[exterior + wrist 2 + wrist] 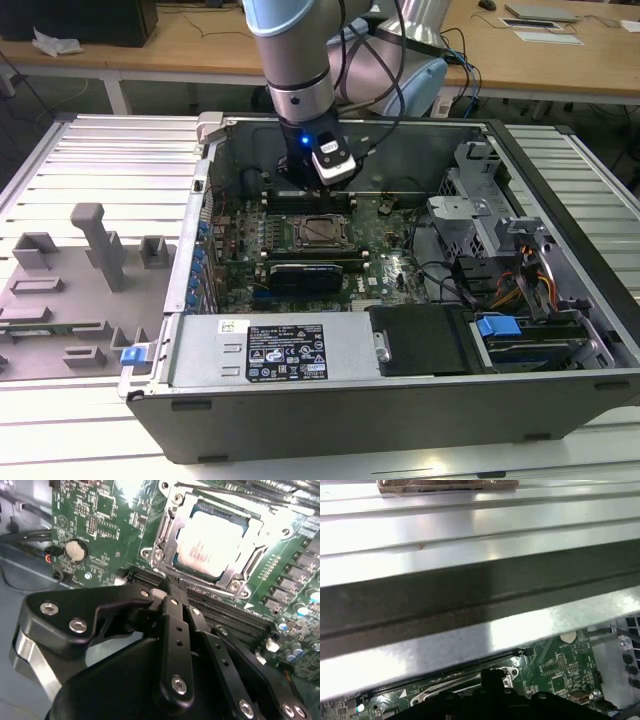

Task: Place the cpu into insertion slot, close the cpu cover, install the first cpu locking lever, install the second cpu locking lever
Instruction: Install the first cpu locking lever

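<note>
In the exterior view, the cpu (322, 231) lies under the cover (300, 232) on the board (390, 265); gripper (303, 180) at its twelve o'clock, card (305, 272) at six.

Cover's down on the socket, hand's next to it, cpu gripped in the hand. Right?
Wrong on the cpu. In the second wrist view the cpu lies seated under the cpu cover, not in the hand, whose fingers are shut on nothing. The rest holds.

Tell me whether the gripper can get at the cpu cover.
Probably yes: in the second wrist view the gripper sits just short of the cpu cover, jaws shut, with nothing between them but memory slots.
</note>
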`<move>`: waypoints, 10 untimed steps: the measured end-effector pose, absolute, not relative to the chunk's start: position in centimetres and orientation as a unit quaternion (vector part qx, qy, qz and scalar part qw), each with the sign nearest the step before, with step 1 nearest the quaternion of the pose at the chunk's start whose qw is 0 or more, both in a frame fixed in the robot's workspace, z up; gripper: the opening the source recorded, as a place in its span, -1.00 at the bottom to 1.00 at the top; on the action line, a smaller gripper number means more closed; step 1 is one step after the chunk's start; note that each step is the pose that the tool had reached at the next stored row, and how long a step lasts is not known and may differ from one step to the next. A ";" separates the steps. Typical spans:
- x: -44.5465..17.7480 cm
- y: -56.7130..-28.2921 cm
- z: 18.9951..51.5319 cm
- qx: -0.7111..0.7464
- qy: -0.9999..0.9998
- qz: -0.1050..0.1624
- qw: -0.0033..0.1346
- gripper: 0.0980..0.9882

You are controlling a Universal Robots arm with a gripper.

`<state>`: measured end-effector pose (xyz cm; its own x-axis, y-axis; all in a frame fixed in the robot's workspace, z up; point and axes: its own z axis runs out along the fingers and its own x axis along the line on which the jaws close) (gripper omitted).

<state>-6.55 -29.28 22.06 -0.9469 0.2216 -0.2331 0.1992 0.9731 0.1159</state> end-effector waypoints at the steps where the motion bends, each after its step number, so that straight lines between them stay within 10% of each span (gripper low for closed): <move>1: -6.5 -29.3 22.1 0.106 0.986 0.042 0.123 -0.98; 4: -6.5 -29.3 22.1 0.106 0.986 0.041 0.124 -0.98; 7: -6.4 -29.3 22.0 0.107 0.990 0.034 0.082 -0.98; 10: -6.4 -30.4 21.9 0.107 0.990 0.031 0.082 -0.98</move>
